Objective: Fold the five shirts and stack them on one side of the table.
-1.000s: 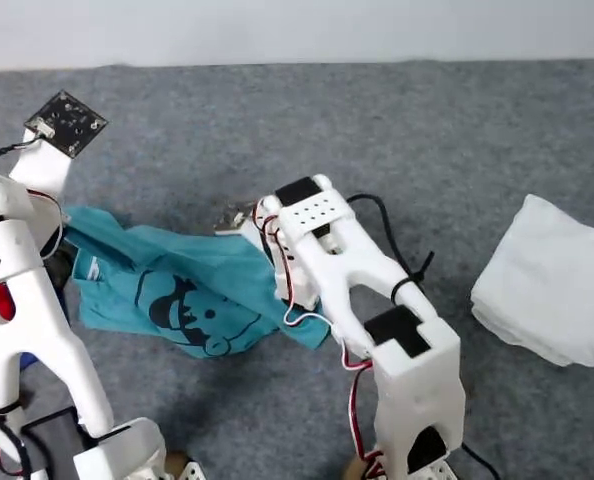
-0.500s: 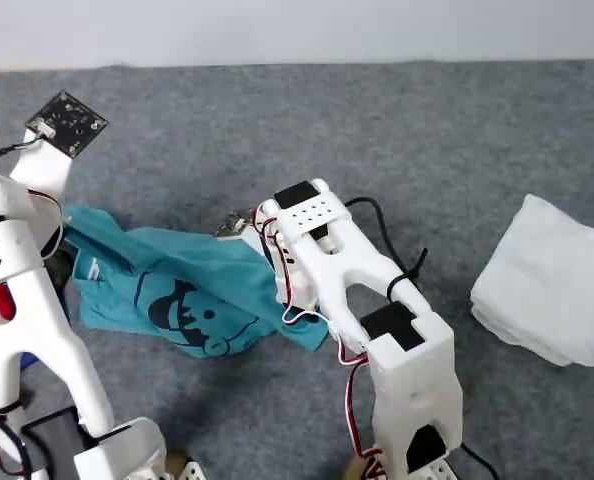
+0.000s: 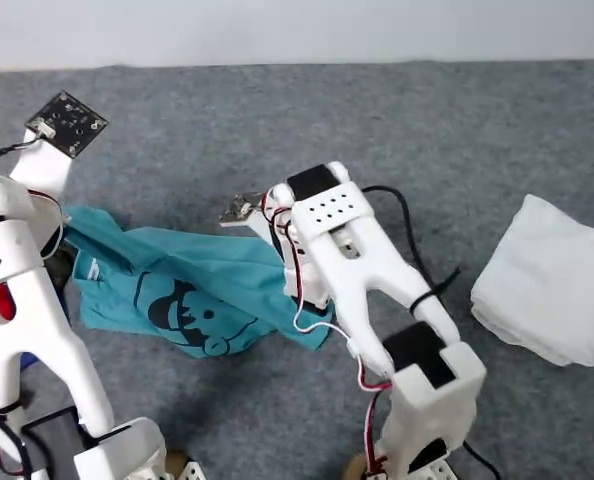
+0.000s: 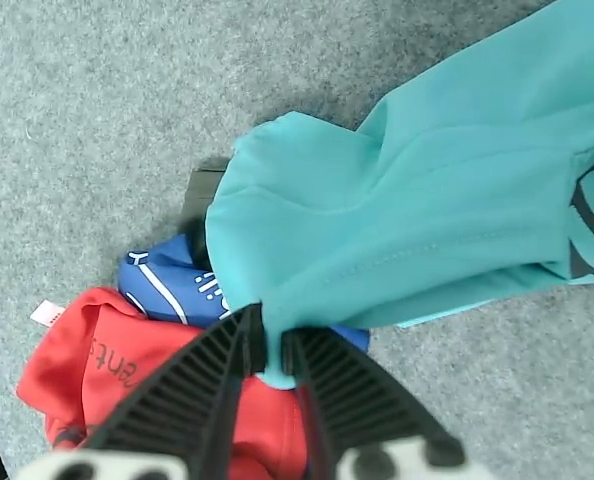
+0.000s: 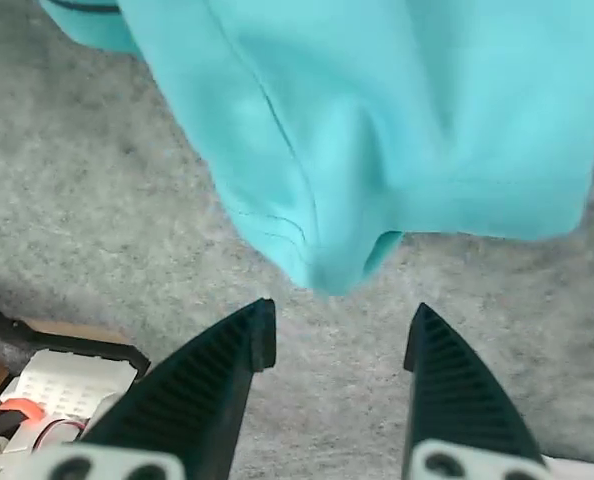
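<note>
A teal shirt (image 3: 192, 285) with a dark print lies spread and crumpled on the grey carpet, left of centre. My left gripper (image 4: 272, 345) is shut on a bunched edge of the teal shirt (image 4: 397, 210), at the shirt's left end by the left arm (image 3: 22, 270). Under that grip lie a red shirt (image 4: 87, 365) and a blue shirt (image 4: 162, 285) in a heap. My right gripper (image 5: 342, 320) is open and hangs just above the teal shirt's (image 5: 377, 120) right edge, with nothing between its fingers. A folded white shirt (image 3: 547, 280) rests at the right side.
The right arm (image 3: 352, 250) stands over the table's centre, covering the teal shirt's right end. A small electronics board (image 5: 62, 385) is mounted on the arm near the right gripper. Bare carpet stretches along the back and between the right arm and the white shirt.
The right arm has swung a little to the right and back, its wrist drawing off from the teal shirt's right end. The left arm and the shirt have hardly moved.
</note>
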`<action>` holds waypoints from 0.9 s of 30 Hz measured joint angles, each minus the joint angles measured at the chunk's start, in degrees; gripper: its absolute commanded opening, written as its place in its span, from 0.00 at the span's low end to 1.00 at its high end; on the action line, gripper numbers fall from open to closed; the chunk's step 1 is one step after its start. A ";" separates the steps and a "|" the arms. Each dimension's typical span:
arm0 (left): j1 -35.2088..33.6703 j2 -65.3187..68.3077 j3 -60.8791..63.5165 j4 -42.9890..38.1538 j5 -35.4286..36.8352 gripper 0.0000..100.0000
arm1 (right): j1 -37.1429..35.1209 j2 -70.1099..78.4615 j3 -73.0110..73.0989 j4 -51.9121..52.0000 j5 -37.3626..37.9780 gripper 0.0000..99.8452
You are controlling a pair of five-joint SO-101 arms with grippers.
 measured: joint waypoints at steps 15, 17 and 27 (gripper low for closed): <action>1.23 0.00 0.00 0.00 0.00 0.00 | -6.07 9.23 0.18 -5.01 0.09 0.21; 1.23 0.00 0.00 0.00 0.00 0.00 | -6.07 10.81 0.18 -5.89 0.09 0.21; 1.23 0.00 0.00 0.00 0.00 0.00 | -3.08 12.04 0.18 -7.65 2.90 0.06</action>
